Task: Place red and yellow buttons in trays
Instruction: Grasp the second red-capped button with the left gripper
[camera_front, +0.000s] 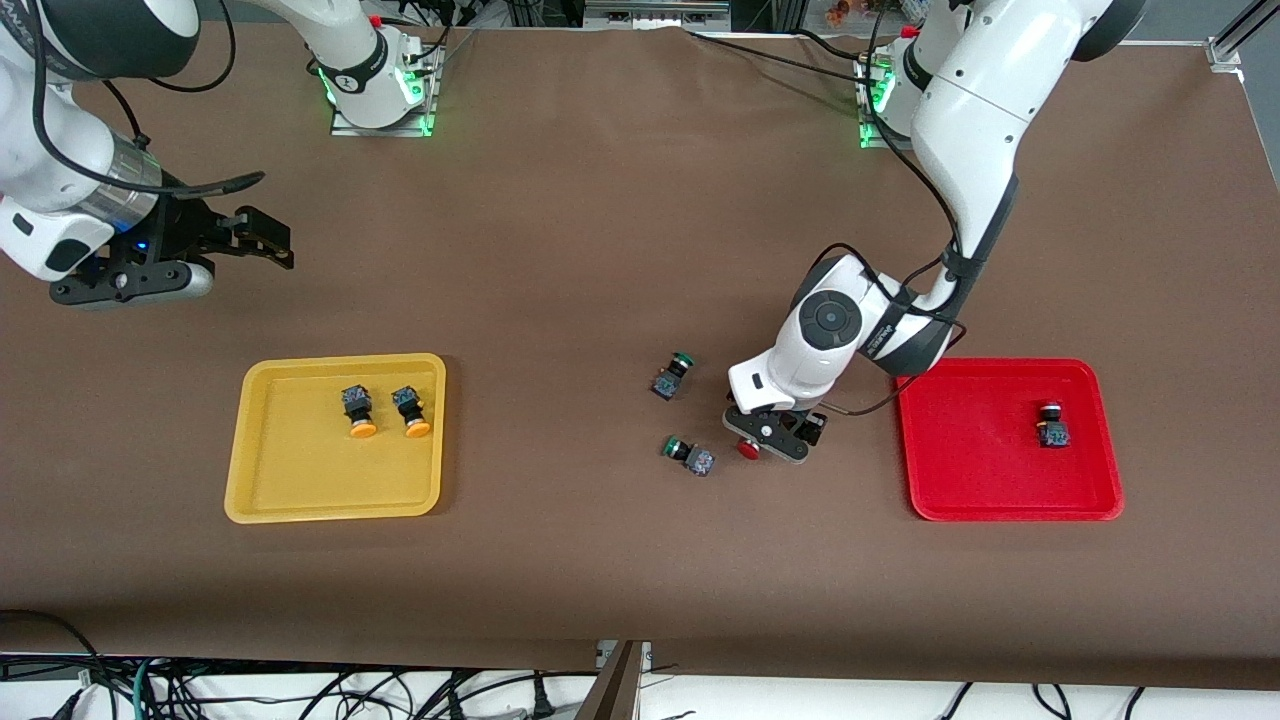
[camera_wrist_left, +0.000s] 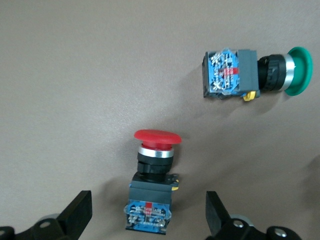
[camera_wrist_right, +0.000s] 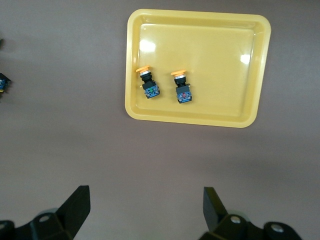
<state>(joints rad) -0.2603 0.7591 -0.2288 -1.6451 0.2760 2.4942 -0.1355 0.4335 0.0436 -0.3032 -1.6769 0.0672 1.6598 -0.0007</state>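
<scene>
A red-capped push-button switch with a dark blocky body (camera_wrist_left: 151, 186) lies mid-worktop beside the shallow red plastic tray (camera_front: 985, 500), straddled by the left end effector (camera_front: 768, 437), fingers spread. Closing squarely on the body looks wisest; two green-capped switches (camera_front: 673, 376) lie near. The right end effector (camera_front: 262, 240), also spread, waits above bare worktop near the yellow tray (camera_front: 262, 500).

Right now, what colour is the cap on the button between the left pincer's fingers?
Red cap, clearest in the left wrist view.
</scene>
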